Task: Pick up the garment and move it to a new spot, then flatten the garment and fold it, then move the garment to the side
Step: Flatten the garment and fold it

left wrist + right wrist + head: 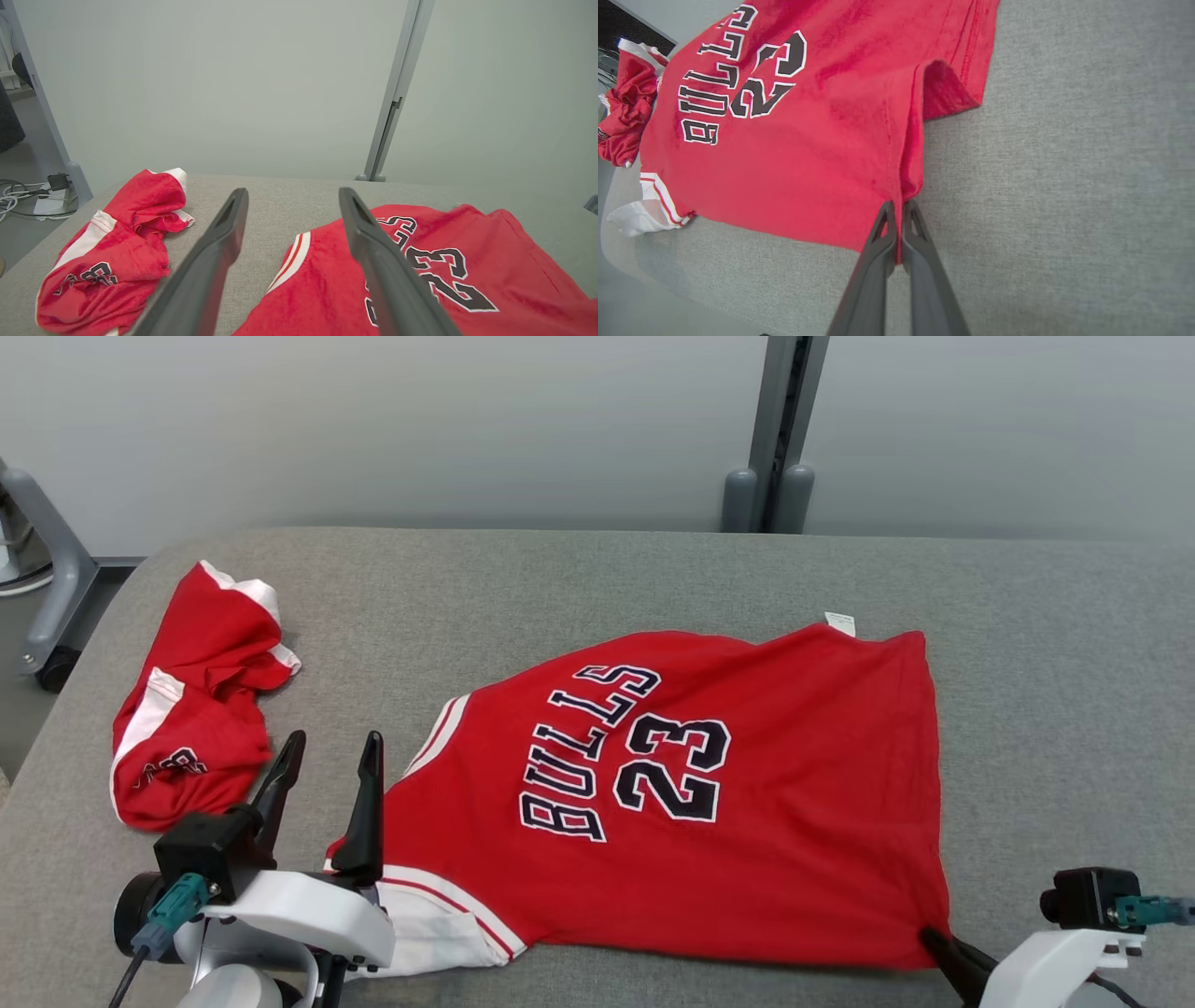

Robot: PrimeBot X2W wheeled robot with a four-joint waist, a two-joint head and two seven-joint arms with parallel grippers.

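the right gripper (896, 208) is pinched tight on a hem corner of the red jersey (709, 793), its two dark fingers pressed together with a thin ridge of red cloth caught between them. ahead of those fingertips the fabric runs away in a raised fold, and a small flap of hem is turned over just beyond it. the jersey lies spread and mostly flat on the grey padded table (579, 579) with "bulls 23" face up. its white-trimmed shoulder end is bunched at the near edge, right beside the left gripper (334, 739). the left gripper stands wide apart with nothing in it, fingers pointing toward the pale wall (373, 429). in the head view one finger overlaps the jersey's striped armhole edge and the other is over bare grey cloth; whether either touches, i cannot tell. on the outer side of that open gripper, near the jersey but apart from it, sits a crumpled second red garment (191, 709) with white trim. a small white label (840, 623) sticks out at the jersey's far edge. beyond the table a grey post (775, 429) stands against the wall, and cables (23, 198) lie on the floor past the table's corner.
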